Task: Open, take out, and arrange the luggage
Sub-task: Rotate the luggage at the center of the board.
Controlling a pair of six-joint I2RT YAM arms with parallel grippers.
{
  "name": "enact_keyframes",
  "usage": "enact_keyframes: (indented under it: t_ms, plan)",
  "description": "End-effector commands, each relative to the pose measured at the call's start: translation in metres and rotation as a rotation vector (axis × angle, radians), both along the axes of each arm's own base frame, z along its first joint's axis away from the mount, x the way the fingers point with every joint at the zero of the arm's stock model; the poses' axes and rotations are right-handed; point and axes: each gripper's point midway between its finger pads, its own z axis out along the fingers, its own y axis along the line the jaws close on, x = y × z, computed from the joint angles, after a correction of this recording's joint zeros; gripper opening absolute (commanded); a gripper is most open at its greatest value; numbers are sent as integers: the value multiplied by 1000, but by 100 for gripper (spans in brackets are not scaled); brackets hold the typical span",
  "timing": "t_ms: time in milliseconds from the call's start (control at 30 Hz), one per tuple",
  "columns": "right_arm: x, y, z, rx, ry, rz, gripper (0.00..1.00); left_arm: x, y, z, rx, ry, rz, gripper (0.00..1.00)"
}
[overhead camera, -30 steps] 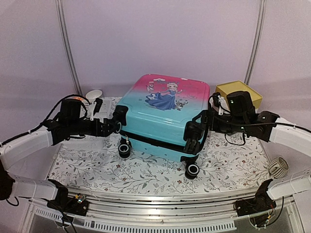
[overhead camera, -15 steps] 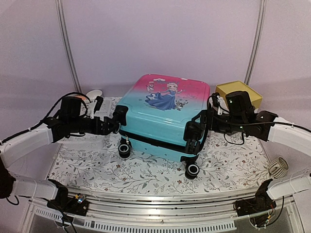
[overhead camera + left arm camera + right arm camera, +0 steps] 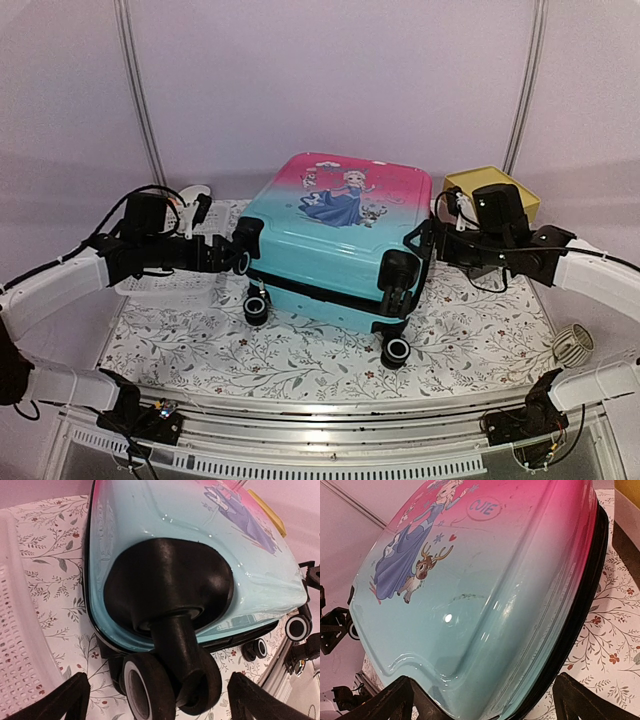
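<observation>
Basket of white perforated plastic at the far left is mostly covered by the left arm in the top view and cut off by the frame edge in the left wrist view. The left gripper is spread wide and holds nothing. Only its two fingertips show, at the bottom corners of its own camera, with a black corner wheel of the luggage between them. Whether they touch the wheel cannot be told.

The luggage lies on its back, printed shell up, in the middle of the flowered cloth, its two shells together along the black zipper band. Its handle is out of sight.

The right gripper is likewise spread wide and empty, its fingers on either side of the shell's turquoise edge; contact is unclear. Behind the right arm, a yellow-topped box is partly hidden.
</observation>
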Motion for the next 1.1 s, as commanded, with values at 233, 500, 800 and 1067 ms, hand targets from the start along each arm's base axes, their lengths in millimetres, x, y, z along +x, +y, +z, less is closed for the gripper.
enact_keyframes:
  t_ms: [233,500,800,1067]
  plan:
    - [23,-20,21,60,-20,-81,99,24,7,23,-30,-34,32,98]
    - [46,-17,-4,43,68,-120,99,53,-2,36,-118,-33,-25,98]
    - [66,-28,1,60,4,-142,99,78,-18,22,-153,11,-73,98]
    - [78,-26,-5,106,30,-95,99,89,-32,10,-202,41,-133,98]
